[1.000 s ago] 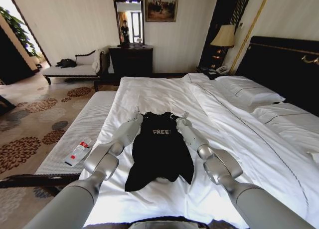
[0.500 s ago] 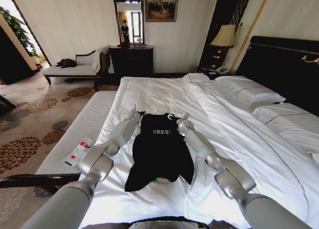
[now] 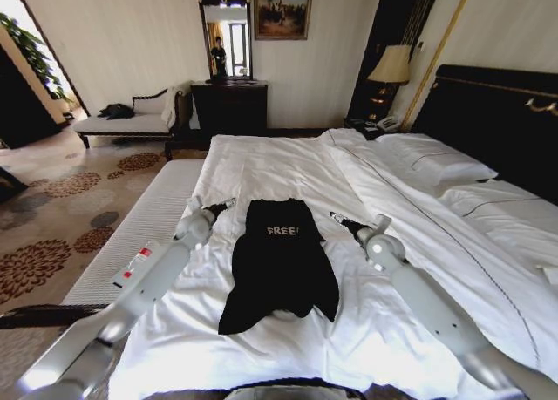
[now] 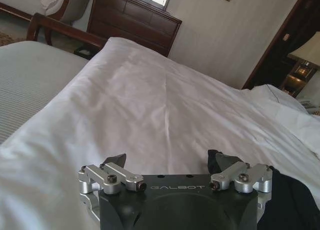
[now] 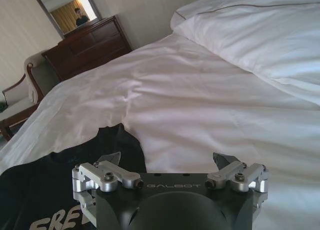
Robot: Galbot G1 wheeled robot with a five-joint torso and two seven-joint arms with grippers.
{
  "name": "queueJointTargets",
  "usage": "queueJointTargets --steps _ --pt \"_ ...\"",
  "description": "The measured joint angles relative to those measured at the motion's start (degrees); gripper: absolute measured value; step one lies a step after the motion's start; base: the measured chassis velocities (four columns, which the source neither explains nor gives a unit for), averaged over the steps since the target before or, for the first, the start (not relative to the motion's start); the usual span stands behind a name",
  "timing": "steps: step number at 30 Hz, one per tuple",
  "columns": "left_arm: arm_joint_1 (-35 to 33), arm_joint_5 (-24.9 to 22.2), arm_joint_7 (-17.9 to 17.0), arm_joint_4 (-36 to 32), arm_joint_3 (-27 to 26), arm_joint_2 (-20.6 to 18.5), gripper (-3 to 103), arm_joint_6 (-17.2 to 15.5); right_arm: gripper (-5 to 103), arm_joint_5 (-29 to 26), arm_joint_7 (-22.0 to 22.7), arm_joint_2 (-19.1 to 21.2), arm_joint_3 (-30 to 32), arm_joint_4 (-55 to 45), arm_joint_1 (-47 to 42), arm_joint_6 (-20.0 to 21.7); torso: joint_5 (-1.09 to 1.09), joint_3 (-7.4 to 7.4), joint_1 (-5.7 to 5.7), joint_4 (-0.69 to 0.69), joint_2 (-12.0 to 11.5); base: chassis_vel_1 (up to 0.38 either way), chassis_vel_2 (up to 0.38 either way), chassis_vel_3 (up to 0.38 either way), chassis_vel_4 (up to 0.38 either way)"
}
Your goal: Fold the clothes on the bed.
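The left gripper hung just off the shirt's left shoulder, fingers spread wide and holding nothing, its dark fingertips over bare white sheet. In the left wrist view the same gripper carried "GALBOT" in pale letters on its black body. Across the cloth, the right gripper sat just beside the other shoulder, also wide open and empty; its wrist view showed the gripper with the same "GALBOT" mark, one finger above the dark fabric's edge.

Between them lay the shirt, black, soft, flat on the bed near its foot end. Both sleeves looked tucked in, leaving a long narrow shape, slim at the collar and flaring toward a crumpled hem. White "FREE!" ran across the chest. In the right wrist view the shirt showed the letters "FRE" at the picture's lower edge.

Beyond the bed's left side a ribbed bench held a small bottle with a red label, unreadable.
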State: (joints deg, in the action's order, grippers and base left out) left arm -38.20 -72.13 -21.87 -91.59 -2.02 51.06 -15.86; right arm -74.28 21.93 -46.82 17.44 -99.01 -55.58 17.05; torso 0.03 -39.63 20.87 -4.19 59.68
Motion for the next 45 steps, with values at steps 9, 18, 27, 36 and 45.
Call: queueJointTargets --steps 9,18,27,36,45 --pt "-24.93 3.44 8.11 -20.12 -13.26 -8.67 100 2.92 100 1.54 0.46 -2.89 15.4 -14.76 -22.04 0.39 -0.03 0.01 -0.01 -0.01 0.01 0.0 0.0 0.0 0.0" --pt "-48.9 7.34 11.09 -30.52 -28.6 -4.73 100 1.47 100 8.16 -6.34 -8.42 24.79 -26.14 -42.69 0.31 -0.04 0.0 0.0 -0.02 0.01 0.0 0.0 0.0 0.0" --pt "-63.69 9.27 18.02 -34.95 -35.74 -2.74 100 1.23 100 8.58 -12.45 -10.6 27.37 -26.23 -52.01 -1.29 -0.02 -0.01 0.02 0.0 -0.01 0.0 0.0 0.0 0.0" --pt "-74.7 9.25 20.38 -36.43 -39.48 -2.89 98 2.71 100 13.66 -18.84 -10.9 22.41 -25.06 -58.01 -3.52 -0.02 -0.01 0.01 0.0 -0.01 0.0 0.0 0.0 0.0" --pt "-77.22 10.87 20.71 -38.39 -35.98 0.32 97 3.21 100 16.01 -20.94 -12.78 18.2 -25.77 -58.47 -4.6 -0.03 -0.01 0.02 0.0 -0.02 0.0 0.0 0.0 0.0"
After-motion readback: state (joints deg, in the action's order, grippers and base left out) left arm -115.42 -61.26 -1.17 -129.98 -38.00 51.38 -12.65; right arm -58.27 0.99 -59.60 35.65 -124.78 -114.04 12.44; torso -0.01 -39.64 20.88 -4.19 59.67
